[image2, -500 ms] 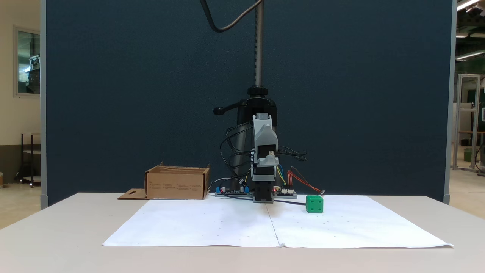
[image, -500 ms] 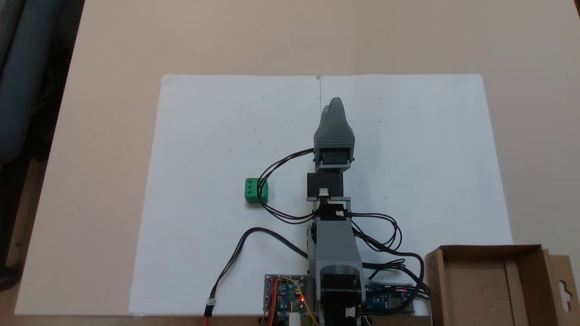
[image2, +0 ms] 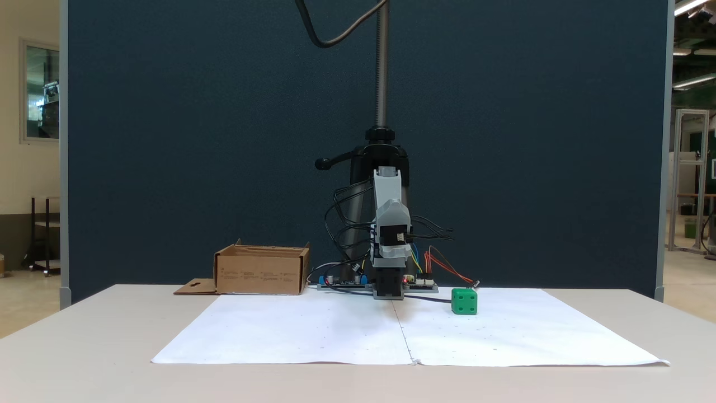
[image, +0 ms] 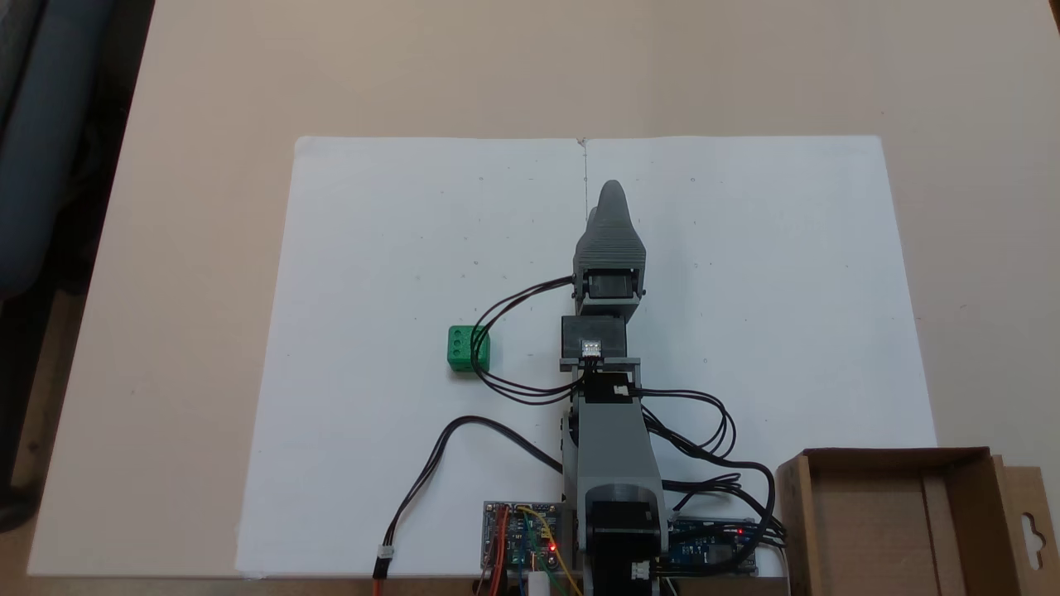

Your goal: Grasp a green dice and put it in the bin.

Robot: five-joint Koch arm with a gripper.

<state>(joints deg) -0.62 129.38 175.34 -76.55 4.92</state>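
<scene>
The green dice [image: 468,348] sits on the white paper [image: 373,248] toward the table's [image: 207,83] near edge where the arm's base stands, left of the arm from above, with black cables [image: 497,331] looping over it. The bin [image: 898,517] occupies that edge's right corner, well apart. The gripper [image: 611,194] hangs above mid-paper; whether its jaws are parted cannot be told. The front-on fixed view shows the bin's flap [image2: 194,287] lying flat. The paper's far half lies bare.

black cables [image: 497,310] looping over green dice [image: 466,348], paper [image: 373,248] around bare
</scene>
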